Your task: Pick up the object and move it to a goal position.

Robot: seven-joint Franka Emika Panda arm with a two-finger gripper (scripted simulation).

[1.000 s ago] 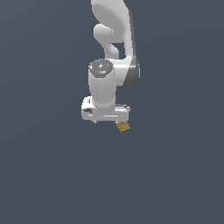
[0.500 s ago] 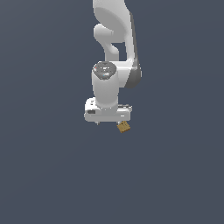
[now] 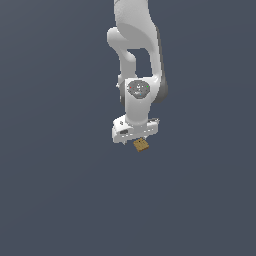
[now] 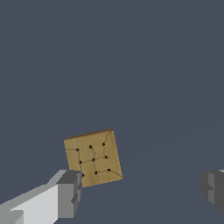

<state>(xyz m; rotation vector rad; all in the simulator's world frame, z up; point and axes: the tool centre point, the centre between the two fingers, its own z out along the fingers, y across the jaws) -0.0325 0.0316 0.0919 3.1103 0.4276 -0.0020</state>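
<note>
The white robot arm (image 3: 136,60) hangs down over a flat dark floor (image 3: 50,200). At its low end is the gripper (image 4: 140,192). Its 2 grey fingers (image 4: 70,192) are spread wide apart, and nothing is held between them. So the hand is let go, not squeezing anything.

The object (image 4: 92,158) is a small tan block with little black dots on its face. In the wrist view it sits close beside 1 finger, not in the middle of the gap, and I cannot tell if they touch. The other finger (image 4: 213,186) is well apart from the block. In the exterior view the block (image 3: 141,145) peeks out just under the hand, toward the exterior view's right.

What could go wrong? I think the block is off to 1 side of the gap. If the hand goes down like this, the near finger could land on top of the block or bump it away. The block also looks turned a bit, so the fingers might pinch its corners and it could spin or slip out. Then it would never get to the goal spot.

Compared with 1 second ago, the arm has swung a little toward the exterior view's right. The block looks to be in about the same spot under the hand.
</note>
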